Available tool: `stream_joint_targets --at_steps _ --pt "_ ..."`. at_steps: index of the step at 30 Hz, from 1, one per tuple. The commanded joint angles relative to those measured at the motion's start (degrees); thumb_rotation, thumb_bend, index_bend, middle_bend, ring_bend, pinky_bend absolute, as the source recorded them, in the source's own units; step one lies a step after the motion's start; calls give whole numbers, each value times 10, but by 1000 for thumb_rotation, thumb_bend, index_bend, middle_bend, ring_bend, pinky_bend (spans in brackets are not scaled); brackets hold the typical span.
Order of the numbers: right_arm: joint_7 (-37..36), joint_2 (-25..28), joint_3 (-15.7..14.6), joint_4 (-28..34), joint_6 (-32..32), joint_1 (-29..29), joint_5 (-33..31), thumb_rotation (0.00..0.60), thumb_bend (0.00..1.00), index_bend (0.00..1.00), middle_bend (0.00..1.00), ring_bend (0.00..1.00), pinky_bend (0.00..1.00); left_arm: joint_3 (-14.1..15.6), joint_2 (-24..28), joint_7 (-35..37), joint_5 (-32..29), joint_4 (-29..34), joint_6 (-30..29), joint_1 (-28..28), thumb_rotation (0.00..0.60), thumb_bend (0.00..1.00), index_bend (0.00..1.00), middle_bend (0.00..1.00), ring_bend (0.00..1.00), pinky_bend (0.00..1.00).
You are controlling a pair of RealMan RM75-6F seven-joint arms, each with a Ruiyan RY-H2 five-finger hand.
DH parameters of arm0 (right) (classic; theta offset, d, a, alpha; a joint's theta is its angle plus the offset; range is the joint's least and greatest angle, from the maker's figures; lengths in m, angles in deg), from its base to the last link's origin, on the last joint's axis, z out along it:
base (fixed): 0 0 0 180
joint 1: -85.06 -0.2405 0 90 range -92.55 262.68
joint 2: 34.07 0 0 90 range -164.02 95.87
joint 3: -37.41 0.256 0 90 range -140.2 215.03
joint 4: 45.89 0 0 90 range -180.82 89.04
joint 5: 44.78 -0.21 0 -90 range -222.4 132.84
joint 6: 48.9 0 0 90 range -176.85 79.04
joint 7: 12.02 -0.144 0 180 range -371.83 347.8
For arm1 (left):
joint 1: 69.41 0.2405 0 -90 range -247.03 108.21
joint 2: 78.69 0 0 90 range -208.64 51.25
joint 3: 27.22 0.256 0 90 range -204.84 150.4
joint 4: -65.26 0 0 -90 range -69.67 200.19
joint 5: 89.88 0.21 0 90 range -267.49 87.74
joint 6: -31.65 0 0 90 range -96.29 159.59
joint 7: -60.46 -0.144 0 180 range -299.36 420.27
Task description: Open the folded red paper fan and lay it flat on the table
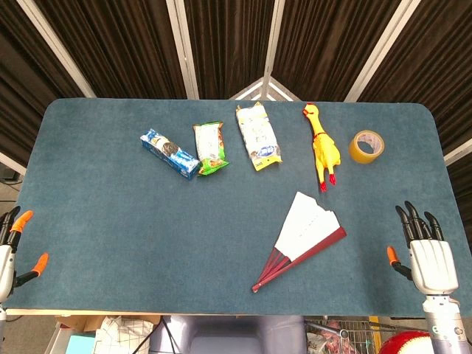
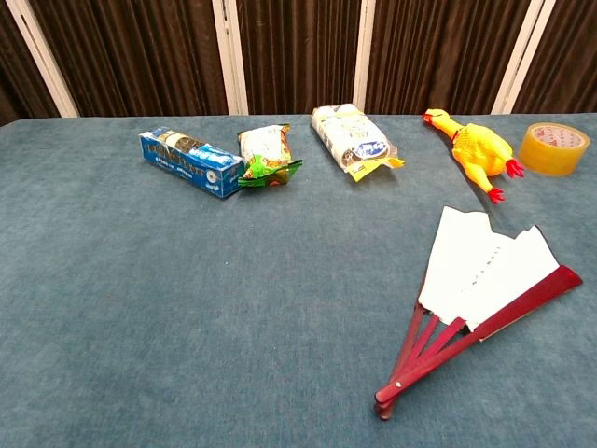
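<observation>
The paper fan (image 1: 304, 232) lies on the blue table, partly spread, with a white paper leaf and dark red ribs meeting at a pivot near the front edge; the chest view shows the fan (image 2: 485, 280) at right, its red outer rib along the right side. My right hand (image 1: 426, 254) hovers at the table's right front corner, fingers apart, holding nothing, well to the right of the fan. My left hand (image 1: 13, 247) shows at the left edge, fingers spread and empty. Neither hand appears in the chest view.
Along the back lie a blue cookie box (image 1: 169, 153), a green snack bag (image 1: 209, 148), a white-yellow packet (image 1: 258, 136), a yellow rubber chicken (image 1: 323, 146) and a roll of tape (image 1: 366, 146). The table's front edge (image 1: 221, 311) runs just below the fan's pivot.
</observation>
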Motion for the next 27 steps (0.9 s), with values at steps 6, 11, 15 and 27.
stream_joint_targets --at_steps 6,11,15,27 --pt "14 -6 -7 2 10 -5 9 600 402 5 52 218 112 2 6 8 10 3 -13 6 600 417 134 0 0 0" --pt "22 -11 -11 8 19 -9 12 600 402 6 52 218 112 5 8 17 21 4 -18 9 600 417 135 0 0 0" --pt "12 -9 -17 10 27 -11 17 600 402 47 52 218 112 3 6 22 15 1 -13 7 600 417 135 0 0 0" --pt "-18 -30 -35 -5 52 -29 53 600 402 289 52 218 112 8 6 10 15 6 -9 9 600 417 136 0 0 0"
